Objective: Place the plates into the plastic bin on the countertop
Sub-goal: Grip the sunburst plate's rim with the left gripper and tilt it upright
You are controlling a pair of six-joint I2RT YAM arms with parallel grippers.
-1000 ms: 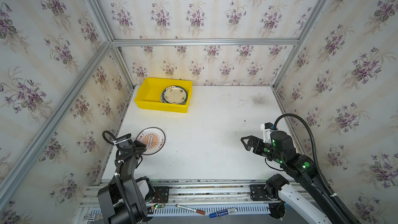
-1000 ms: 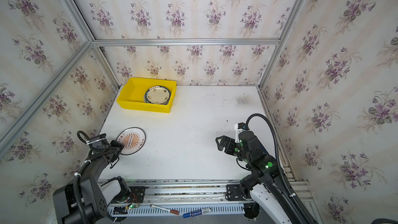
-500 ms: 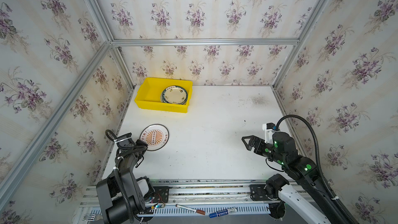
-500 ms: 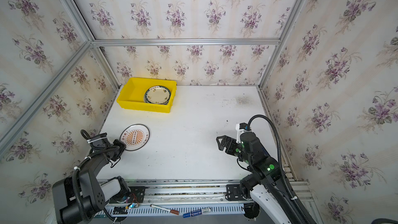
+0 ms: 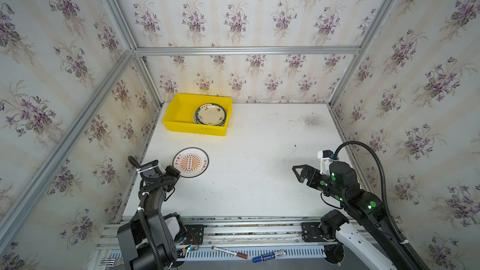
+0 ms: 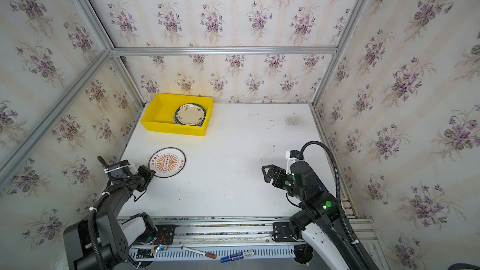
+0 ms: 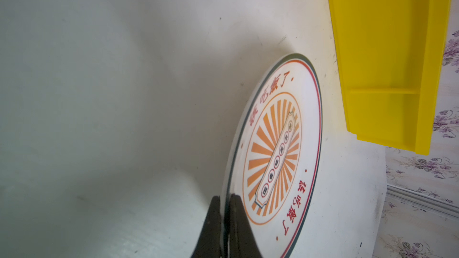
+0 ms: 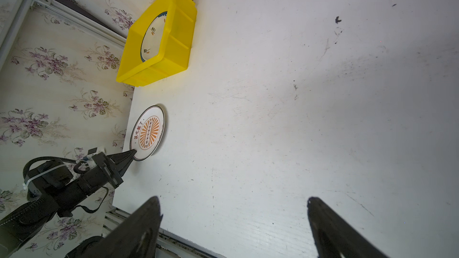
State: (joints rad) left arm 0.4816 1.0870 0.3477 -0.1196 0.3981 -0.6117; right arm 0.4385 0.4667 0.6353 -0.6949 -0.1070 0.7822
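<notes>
On the left, the left pincer (image 7: 224,197) is seen clamped tight on the near rim of the sunburst plate (image 7: 278,150), one finger above the rim and one below. The plate is laid out just ahead of the pincer on the countertop (image 5: 259,157); whether its edge is raised cannot be told. Red Chinese characters are printed on either side of the orange rays, read as 该吃饭了, and a strip of tiny circled characters across the middle is too small to be made out.

Farther ahead of that pincer, against the back wall, the yellow bin (image 5: 194,129) is found, with a stack of plates (image 5: 210,114) held in its right half.

Over on the right, the right pincer (image 5: 297,174) is held wide apart and empty above bare countertop, well apart from the plate and bin.
</notes>
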